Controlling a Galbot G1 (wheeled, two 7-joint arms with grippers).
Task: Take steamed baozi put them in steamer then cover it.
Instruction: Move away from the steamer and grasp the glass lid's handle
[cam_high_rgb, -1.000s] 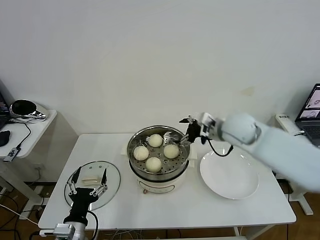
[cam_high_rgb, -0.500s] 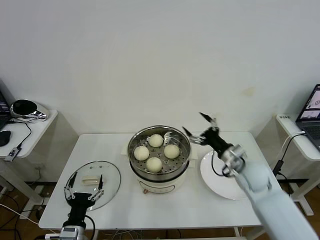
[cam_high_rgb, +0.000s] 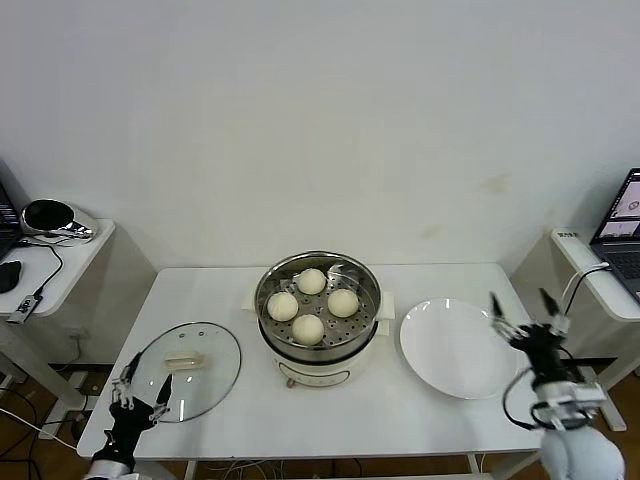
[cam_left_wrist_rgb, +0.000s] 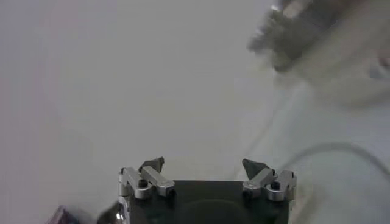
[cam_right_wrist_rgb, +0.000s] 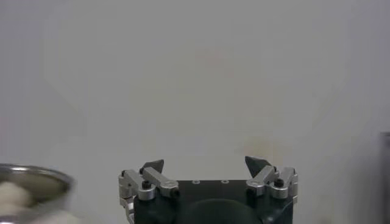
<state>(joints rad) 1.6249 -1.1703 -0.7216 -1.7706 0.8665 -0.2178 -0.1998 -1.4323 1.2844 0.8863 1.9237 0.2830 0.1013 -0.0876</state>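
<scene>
Covering step: four steamed baozi (cam_high_rgb: 311, 303) are sitting inside the steamer (cam_high_rgb: 318, 345) mid-surface, while the spread, empty left tool (cam_high_rgb: 140, 397) is hovering beside the glass lid (cam_high_rgb: 215, 360), needing a centred knob grasp; right tool (cam_high_rgb: 528, 322) spread, moving away from the steamer.

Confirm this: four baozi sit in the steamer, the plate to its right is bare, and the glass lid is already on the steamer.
Not quite. The lid is not on the steamer; it lies on the table to the steamer's left, as the head view shows. The rest holds: four baozi sit in the steamer and the plate is bare.
</scene>
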